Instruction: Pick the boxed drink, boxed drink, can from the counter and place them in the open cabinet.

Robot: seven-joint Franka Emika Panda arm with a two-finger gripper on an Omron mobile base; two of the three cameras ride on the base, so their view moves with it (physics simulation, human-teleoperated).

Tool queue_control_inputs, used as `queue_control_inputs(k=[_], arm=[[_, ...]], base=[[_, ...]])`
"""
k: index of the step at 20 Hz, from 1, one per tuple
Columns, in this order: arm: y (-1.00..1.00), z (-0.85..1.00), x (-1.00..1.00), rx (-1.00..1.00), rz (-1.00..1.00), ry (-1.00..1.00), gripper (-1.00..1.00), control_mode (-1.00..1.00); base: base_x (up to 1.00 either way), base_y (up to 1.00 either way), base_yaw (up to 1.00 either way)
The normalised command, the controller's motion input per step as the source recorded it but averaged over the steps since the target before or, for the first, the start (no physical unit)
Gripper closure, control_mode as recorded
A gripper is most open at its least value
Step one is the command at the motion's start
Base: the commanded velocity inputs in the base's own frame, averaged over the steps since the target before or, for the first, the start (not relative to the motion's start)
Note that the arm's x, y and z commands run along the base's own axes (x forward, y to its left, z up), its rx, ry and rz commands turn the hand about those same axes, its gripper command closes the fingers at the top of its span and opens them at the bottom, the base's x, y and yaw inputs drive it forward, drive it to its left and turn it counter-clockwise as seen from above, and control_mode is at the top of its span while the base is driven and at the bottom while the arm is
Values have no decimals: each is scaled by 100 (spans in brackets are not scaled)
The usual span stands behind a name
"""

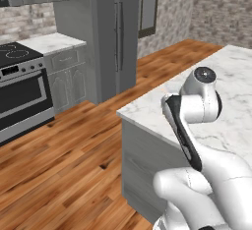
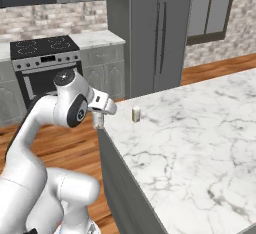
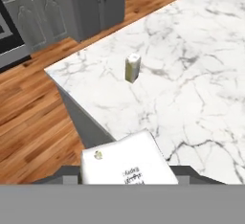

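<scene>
One boxed drink (image 3: 125, 163) sat nearest of all, pinched in the gripper (image 2: 98, 120). The jaws were drawn in against its sides, and its broad white face with small dark print and a greenish dot was turned up toward the hand camera. We judged its long axis to run roughly along the gripper's own line of sight, so the carton should travel end-first. From the right base view the gripper hung just off the near corner of the counter (image 3: 191, 98), beside the edge and not over the slab.

Ahead of the gripper, and a little to the right in the hand view, the second boxed drink (image 3: 132, 68) stood upright on the marble near that corner, well apart from the held one. It was cream-white with a yellowish side.

Farther off lay the wooden floor (image 3: 28, 117) and, beyond it, the stove (image 2: 42, 53). We could not tell which way the cabinet lay from the gripper, and the carry turns on that.
</scene>
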Motion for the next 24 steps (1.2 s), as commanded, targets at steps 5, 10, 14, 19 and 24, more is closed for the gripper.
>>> queue_control_inputs(k=[5, 10, 14, 19, 24], arm=[[11, 44, -57, 0, 0, -11, 100, -100], [3, 39, -55, 0, 0, -9, 100, -100], [1, 42, -44, 0, 0, -1, 100, -100], [6, 40, -31, 0, 0, 0, 100, -100], [7, 28, -19, 0, 0, 0, 100, -100]], base=[[0, 0, 0], [0, 0, 0], [0, 0, 0], [0, 0, 0], [0, 0, 0]])
